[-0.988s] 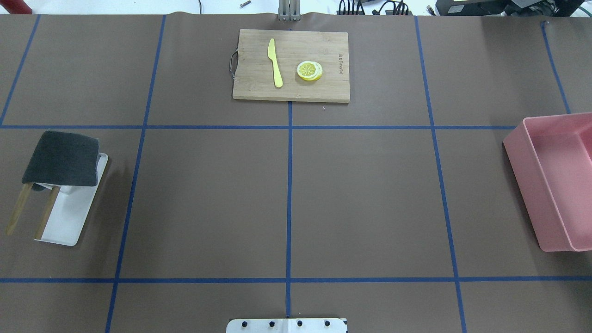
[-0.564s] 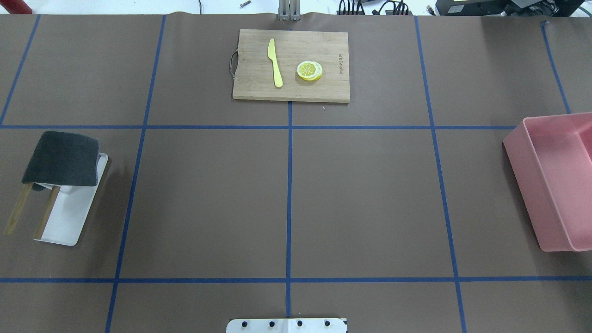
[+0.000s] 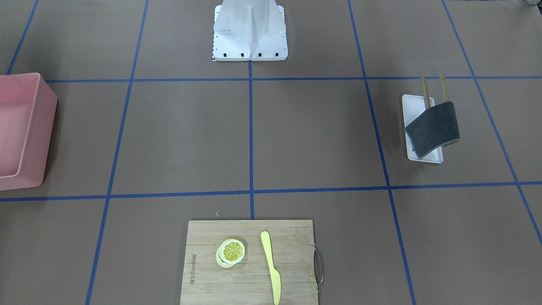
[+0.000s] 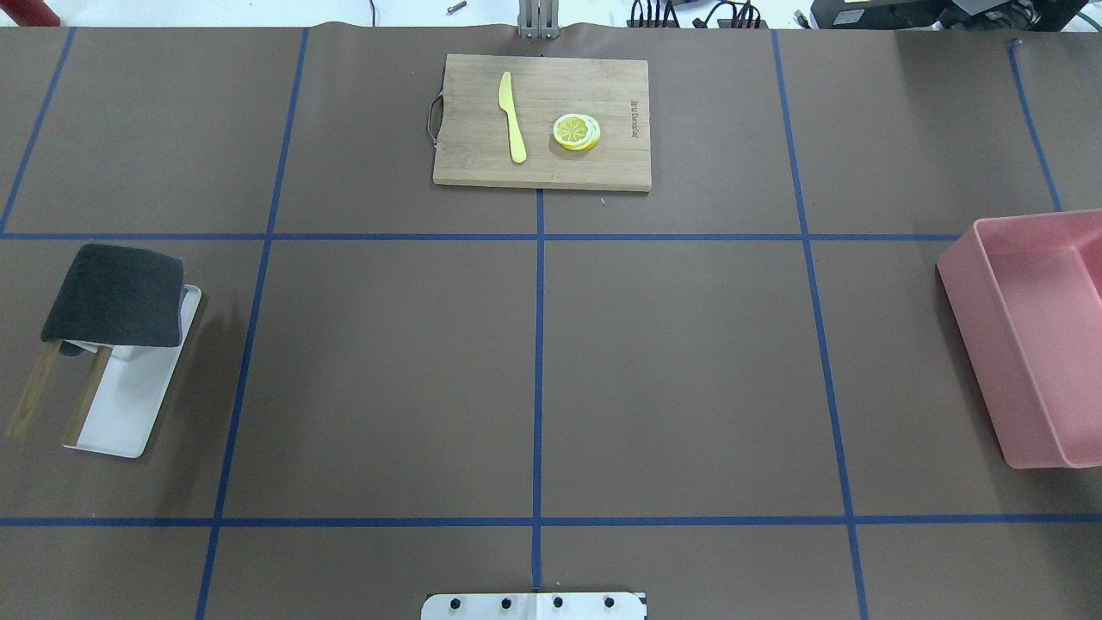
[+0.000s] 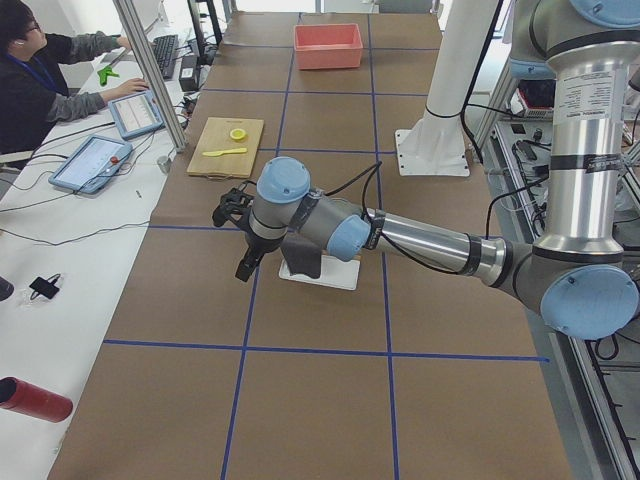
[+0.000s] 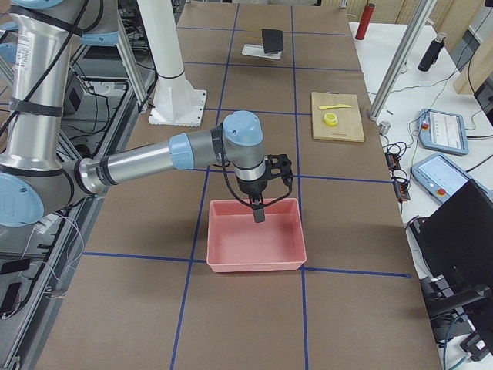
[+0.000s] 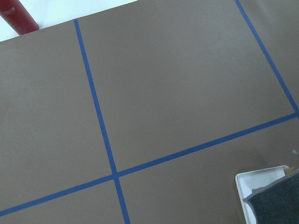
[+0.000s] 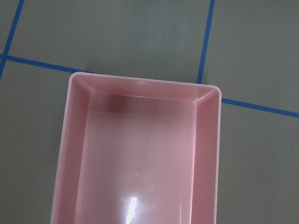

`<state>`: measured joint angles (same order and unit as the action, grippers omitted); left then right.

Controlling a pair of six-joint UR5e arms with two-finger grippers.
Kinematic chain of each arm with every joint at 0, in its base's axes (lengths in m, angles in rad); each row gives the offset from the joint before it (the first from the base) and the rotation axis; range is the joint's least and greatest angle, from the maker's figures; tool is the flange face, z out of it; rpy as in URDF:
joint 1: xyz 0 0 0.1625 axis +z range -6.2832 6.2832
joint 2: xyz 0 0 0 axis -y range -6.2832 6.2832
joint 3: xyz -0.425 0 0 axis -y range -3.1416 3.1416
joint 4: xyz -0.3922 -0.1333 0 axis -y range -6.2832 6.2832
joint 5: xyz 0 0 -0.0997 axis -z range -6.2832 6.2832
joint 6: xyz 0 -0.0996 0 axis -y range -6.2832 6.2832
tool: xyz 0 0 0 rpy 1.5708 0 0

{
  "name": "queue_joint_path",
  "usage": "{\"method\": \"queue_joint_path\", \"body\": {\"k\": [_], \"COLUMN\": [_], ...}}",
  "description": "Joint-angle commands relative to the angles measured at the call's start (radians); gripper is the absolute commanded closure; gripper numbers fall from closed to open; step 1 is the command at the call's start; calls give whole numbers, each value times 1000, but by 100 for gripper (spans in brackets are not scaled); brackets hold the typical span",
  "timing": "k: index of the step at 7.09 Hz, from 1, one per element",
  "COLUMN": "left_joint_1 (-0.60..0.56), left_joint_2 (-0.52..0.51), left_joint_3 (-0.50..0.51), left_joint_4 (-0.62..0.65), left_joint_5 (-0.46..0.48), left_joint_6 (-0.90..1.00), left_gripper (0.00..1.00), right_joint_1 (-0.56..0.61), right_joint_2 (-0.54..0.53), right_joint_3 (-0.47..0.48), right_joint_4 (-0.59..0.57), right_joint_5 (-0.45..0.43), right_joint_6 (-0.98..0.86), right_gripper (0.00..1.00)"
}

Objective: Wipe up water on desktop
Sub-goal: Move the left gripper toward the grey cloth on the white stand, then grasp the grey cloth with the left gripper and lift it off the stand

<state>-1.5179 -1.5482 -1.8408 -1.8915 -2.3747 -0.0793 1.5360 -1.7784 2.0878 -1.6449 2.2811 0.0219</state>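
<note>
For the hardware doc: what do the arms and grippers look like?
Both the left arm and the right arm are silver tubes with grey joint housings and light-blue round caps. Black cables loop near each wrist. The left gripper and right gripper are black and slim.

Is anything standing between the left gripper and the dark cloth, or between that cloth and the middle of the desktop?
Nothing visible does. The left gripper hangs close beside the cloth, with only desktop between them. The cutting board and the pink bin lie off to the sides.
</note>
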Motion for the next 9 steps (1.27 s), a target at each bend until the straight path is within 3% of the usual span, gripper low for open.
{"method": "queue_joint_path", "body": {"k": [1, 3, 6, 9], "left_joint_1": [83, 250, 399, 424], "left_joint_2": [-9, 3, 101, 112], "left_joint_3": [-6, -5, 17, 40], "left_joint_4": [-46, -106, -292, -336], "left_joint_5": [-8, 0, 64, 65], "left_joint_6": [-206, -418, -508, -511], "left_gripper": [1, 1, 5, 39], "right_joint_1": [-7, -7, -7, -7], "right_joint_2": [7, 4, 2, 2], "right_joint_3": [-2, -2, -5, -8], "right_joint_4": [0, 0, 0, 0], "right_joint_5": [-3, -3, -3, -5], "right_joint_6": [53, 52, 52, 53], "right_gripper": [0, 0, 0, 0]}}
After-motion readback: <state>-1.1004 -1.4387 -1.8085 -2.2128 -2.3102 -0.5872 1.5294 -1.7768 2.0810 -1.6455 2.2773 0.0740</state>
